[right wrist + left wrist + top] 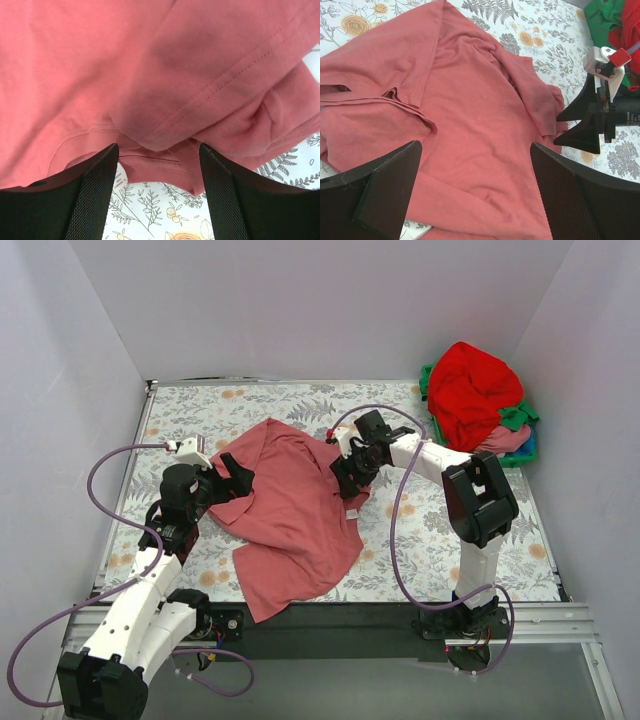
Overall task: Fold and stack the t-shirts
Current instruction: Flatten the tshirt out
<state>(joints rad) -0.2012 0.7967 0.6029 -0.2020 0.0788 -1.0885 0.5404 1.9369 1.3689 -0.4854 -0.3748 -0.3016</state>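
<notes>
The dusty rose-pink t-shirt [290, 515] lies crumpled and partly folded over itself in the middle of the table. My left gripper [237, 480] hovers over its left side, open and empty, with the cloth showing between its wide-apart fingers [475, 185]. My right gripper [350, 477] is at the shirt's right edge, open, with the collar hem and white label [118, 181] lying just beyond its fingertips [159, 192]. A bright red t-shirt [473, 388], a green one [516, 418] and a pink one [505, 440] are heaped at the back right.
The heap of shirts sits in a basket [530, 448] at the table's back right corner, against the wall. The floral tablecloth [450, 530] shows to the right and in front of the rose-pink shirt. The right gripper also shows in the left wrist view [580, 127].
</notes>
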